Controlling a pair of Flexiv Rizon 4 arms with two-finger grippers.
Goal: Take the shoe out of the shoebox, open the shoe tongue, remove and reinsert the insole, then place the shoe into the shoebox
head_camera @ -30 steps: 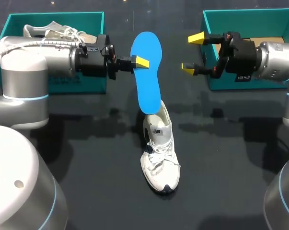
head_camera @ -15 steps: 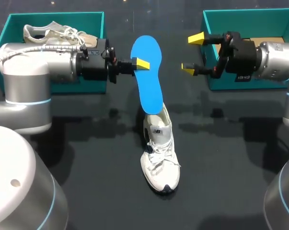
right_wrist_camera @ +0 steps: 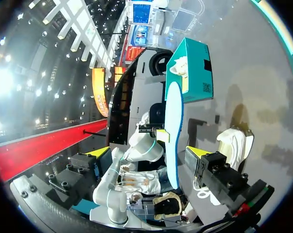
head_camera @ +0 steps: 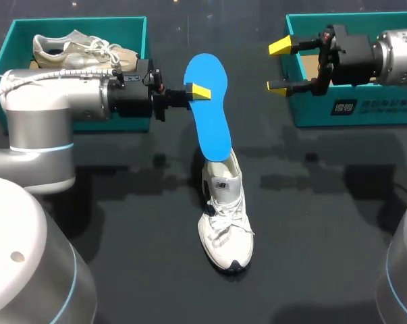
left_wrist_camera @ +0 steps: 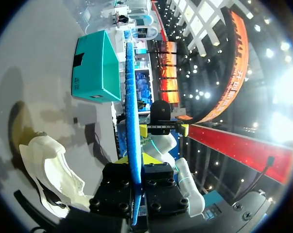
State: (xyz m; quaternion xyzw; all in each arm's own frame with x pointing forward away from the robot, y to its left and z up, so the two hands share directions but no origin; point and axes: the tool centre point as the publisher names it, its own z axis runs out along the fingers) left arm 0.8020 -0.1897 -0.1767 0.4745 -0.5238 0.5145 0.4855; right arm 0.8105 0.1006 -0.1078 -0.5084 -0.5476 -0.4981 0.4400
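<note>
Black tabletop (head_camera: 136, 270) carries white lace-up sneaker (head_camera: 225, 216). Arm level, left gripper (head_camera: 198, 90) pinches flat blue insole (head_camera: 210, 111); right gripper (head_camera: 279, 66) gapes wide.

Dark table (head_camera: 122, 223), white shoe (head_camera: 225, 226), teal shoeboxes (head_camera: 75, 21) (head_camera: 365, 111)

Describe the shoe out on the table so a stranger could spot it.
On the table, between the left box and right box, both teal, a white shoe stands, toe toward the camera. A blue insole, held by the left gripper, rises above its heel; the other shoe lies inside the left box.
</note>
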